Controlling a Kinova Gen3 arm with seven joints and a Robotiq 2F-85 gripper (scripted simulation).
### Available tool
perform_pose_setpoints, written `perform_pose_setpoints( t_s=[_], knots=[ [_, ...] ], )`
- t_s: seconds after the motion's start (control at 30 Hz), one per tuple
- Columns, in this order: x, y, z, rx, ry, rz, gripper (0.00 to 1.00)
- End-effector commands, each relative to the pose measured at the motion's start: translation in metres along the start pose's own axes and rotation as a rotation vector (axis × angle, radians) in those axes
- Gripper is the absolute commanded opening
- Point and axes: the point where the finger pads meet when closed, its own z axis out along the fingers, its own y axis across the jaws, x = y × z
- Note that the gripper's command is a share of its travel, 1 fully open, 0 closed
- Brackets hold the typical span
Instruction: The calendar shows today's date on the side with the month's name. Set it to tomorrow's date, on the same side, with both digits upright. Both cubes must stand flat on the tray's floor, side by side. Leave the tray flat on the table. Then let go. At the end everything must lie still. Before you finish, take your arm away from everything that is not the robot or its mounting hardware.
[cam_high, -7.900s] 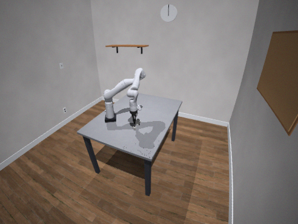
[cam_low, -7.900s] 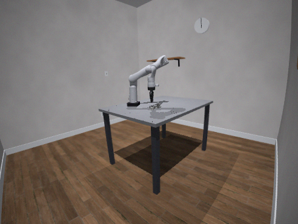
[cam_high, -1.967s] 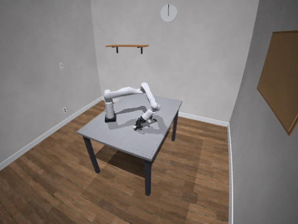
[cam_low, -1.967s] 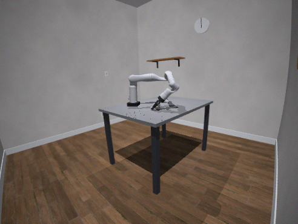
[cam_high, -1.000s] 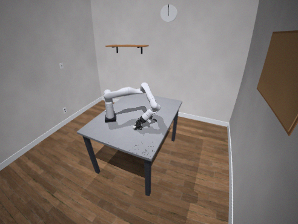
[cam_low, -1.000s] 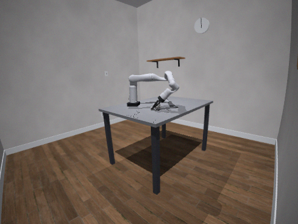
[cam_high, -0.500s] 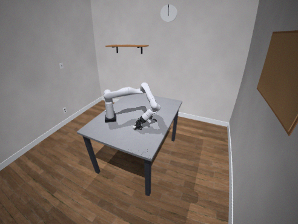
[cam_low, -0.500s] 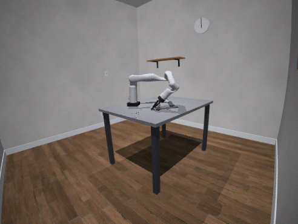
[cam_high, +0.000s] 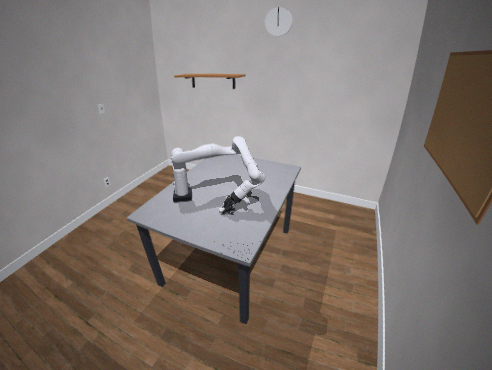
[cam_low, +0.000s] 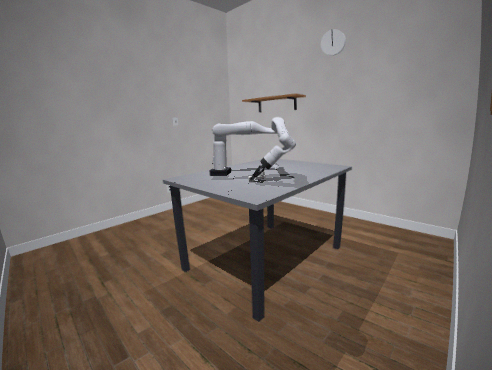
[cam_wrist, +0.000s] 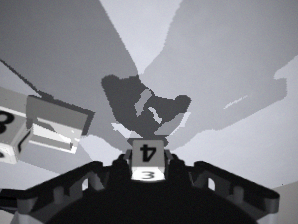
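In the wrist view my gripper (cam_wrist: 148, 158) is shut on a small white digit cube (cam_wrist: 147, 159). The cube shows a 4, upside down, on its upper face and a 3 on the face toward the camera. It hangs a little above the grey table. At the left edge lies the grey calendar tray (cam_wrist: 52, 131), with a second white cube (cam_wrist: 9, 131) beside it showing part of a dark digit; I cannot tell whether that cube touches the tray. In the top and exterior views the gripper (cam_high: 228, 207) is low over the table's middle; it also shows in the exterior view (cam_low: 256, 176).
The arm's base (cam_high: 181, 186) stands at the table's back left. A patch of small dark specks (cam_high: 236, 246) lies near the table's front corner. The table edges drop to a wooden floor.
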Motion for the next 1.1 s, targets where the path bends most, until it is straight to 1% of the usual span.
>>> perform_pose_setpoints(
  t_s=[0.0, 0.23, 0.3, 0.5, 0.63, 0.77, 1.07],
  knots=[
    [-0.002, 0.0, -0.003, 0.0, 0.002, 0.001, 0.28],
    [-0.018, 0.0, -0.019, 0.0, 0.002, 0.001, 0.28],
    [-0.018, 0.0, -0.019, 0.0, 0.002, 0.001, 0.28],
    [-0.036, 0.0, -0.037, 0.0, 0.002, 0.001, 0.28],
    [-0.045, 0.0, -0.045, 0.0, 0.002, 0.001, 0.28],
    [-0.048, 0.0, -0.049, 0.0, 0.002, 0.001, 0.28],
    [-0.049, 0.0, -0.05, 0.0, 0.002, 0.001, 0.28]
  ],
)
